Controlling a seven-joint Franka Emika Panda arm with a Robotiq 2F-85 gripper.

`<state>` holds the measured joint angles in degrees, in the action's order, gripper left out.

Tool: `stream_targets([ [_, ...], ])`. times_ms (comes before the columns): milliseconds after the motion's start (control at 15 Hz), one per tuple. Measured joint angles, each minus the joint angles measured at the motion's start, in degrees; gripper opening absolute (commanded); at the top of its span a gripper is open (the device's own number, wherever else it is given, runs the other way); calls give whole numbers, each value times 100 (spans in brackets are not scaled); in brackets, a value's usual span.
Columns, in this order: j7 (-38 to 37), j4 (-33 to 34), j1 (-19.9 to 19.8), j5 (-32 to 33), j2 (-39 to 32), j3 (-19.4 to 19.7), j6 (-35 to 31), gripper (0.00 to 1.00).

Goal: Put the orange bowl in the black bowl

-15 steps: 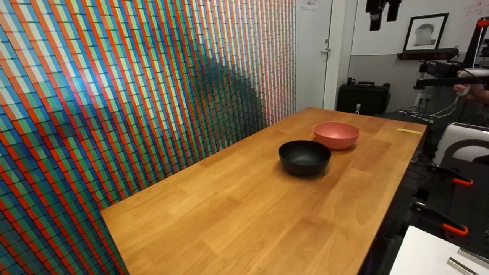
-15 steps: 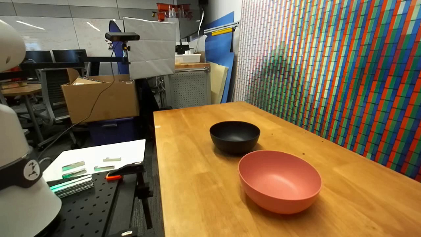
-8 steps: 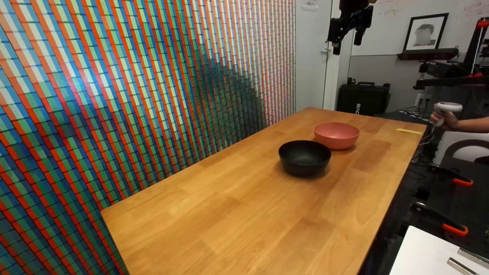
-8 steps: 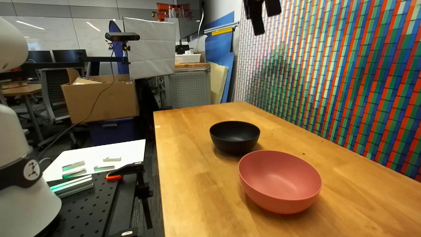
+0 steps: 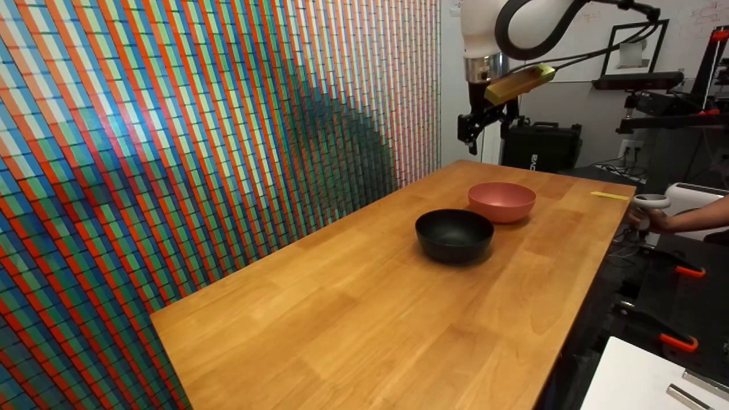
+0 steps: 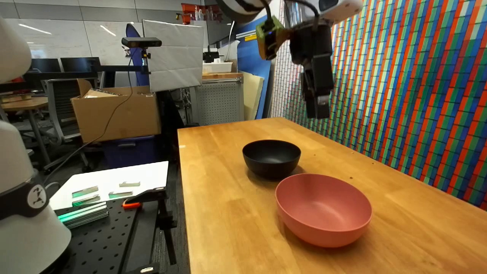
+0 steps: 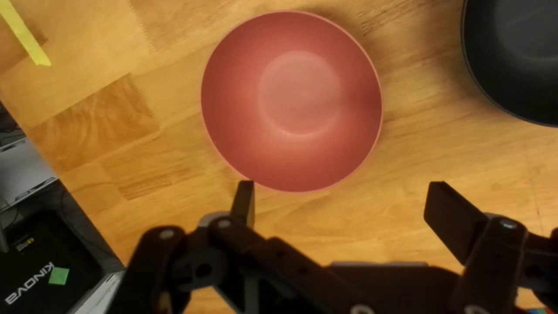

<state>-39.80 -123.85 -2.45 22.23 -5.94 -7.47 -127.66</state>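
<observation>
An orange bowl [image 6: 323, 209] sits upright on a wooden tabletop [image 5: 342, 313], near a black bowl [image 6: 271, 161] that is also upright, with nothing inside it; the wrist view, looking down, shows a strip of tabletop between the two, so they stand apart. The robot's tool [image 7: 341, 185] hangs in the air, higher than both bowls, its two fingers spread wide and holding nothing, and in both exterior views it touches neither bowl. Judging by this, the task is only at its approach: the orange bowl is not yet gripped or lifted, and no part of the placing is done. What remains, it seems, is lowering to the orange bowl's rim, closing on it, raising it, carrying it over the black bowl, setting it inside and letting go
</observation>
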Motion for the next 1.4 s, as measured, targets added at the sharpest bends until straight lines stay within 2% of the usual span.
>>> stream_targets([
  [333, -426, 213, 546, 226, -949, 315, -95, 100],
  [800, -661, 384, 1078, 437, -1707, 773, -112, 100],
  [867, -692, 399, 1128, 487, -1789, 825, -115, 75],
  [933, -723, 413, 1174, 540, -1868, 869, -116, 74],
  [1000, -754, 430, 1221, 594, -1939, 911, -117, 68],
  [1400, -806, 556, 1352, 680, -2121, 1068, -119, 19],
])
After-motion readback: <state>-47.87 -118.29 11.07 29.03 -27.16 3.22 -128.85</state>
